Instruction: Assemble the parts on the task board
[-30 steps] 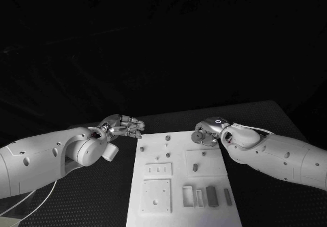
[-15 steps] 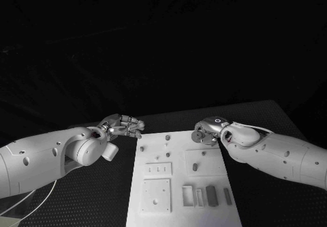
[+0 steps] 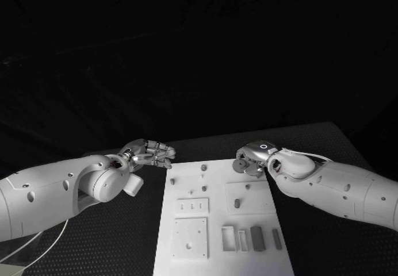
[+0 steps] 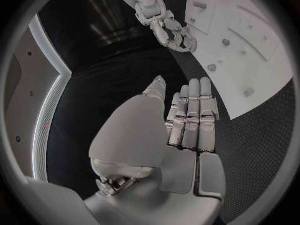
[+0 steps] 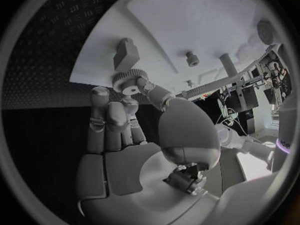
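Note:
The white task board (image 3: pixel 217 221) lies in the middle of the table. My right hand (image 3: pixel 253 156) hovers over its far right corner and pinches a small grey gear (image 3: pixel 238 167) between thumb and fingers. The right wrist view has the gear (image 5: pixel 128 80) at the fingertips, just above the board (image 5: pixel 187 20) and close to a grey block (image 5: pixel 127 52) and short pegs (image 5: pixel 192 59). My left hand (image 3: pixel 151 154) hangs off the board's far left corner, fingers curled together and holding nothing. In the left wrist view its fingers (image 4: pixel 190 117) lie side by side.
Two dark grey bars (image 3: pixel 257 238) lie beside empty white slots near the board's front edge. Square plates (image 3: pixel 190 237) sit at the front left, and small pegs (image 3: pixel 203 167) at the far end. Black table (image 3: pixel 332 149) surrounds the board.
The right hand with the gear has edged very slightly toward the far side. The left hand has stayed where it was.

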